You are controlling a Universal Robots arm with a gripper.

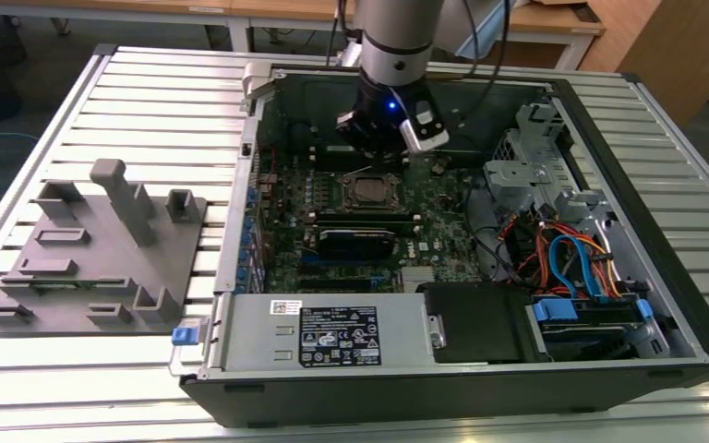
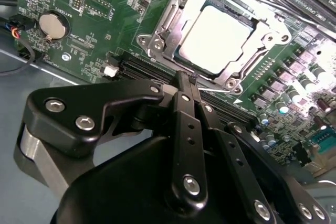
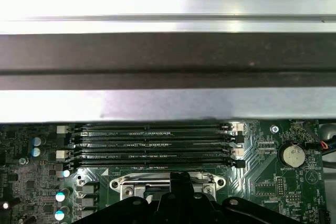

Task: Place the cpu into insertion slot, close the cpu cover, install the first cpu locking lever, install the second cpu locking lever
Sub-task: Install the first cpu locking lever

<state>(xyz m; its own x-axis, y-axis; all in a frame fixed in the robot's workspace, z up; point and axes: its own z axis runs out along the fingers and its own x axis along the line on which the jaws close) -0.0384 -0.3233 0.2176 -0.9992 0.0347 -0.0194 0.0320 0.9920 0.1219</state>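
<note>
Black gripper [image 2: 186, 80] linkage sits closest to the lens in the second wrist view, its two fingers brought together with no gap between the tips. Nothing can be seen clamped between them. Tips are poised at the edge of the insertion slot [image 2: 155, 44] on the green motherboard [image 2: 94, 3]; contact with the board cannot be judged. Cpu [image 2: 218, 40] is seated in the slot, silvery top facing up. Cpu cover [image 2: 252, 59] lies down flat around it, with the chip showing through the square window. Thin silver rod [image 2: 218, 91] runs along the socket edge just beside the fingertips; touching or not, cannot tell. Coin cell battery [image 2: 51, 24] sits on the board well apart from the socket. First wrist view: four long black memory slots [image 3: 152, 142] lie parallel between the socket and the case wall [image 3: 168, 56]. Exterior view: arm reaches down into the open computer case [image 1: 668, 277], which lies on its side on a slatted metal table [image 1: 145, 83], gripper over the socket region. Grey power supply box [image 1: 318, 332] occupies the near edge of the case. Blue and orange cables [image 1: 576, 258] are bundled towards the exterior view's right. Grey fixture block [image 1: 96, 249] rests on the table at the exterior view's left, apart from the case.
</note>
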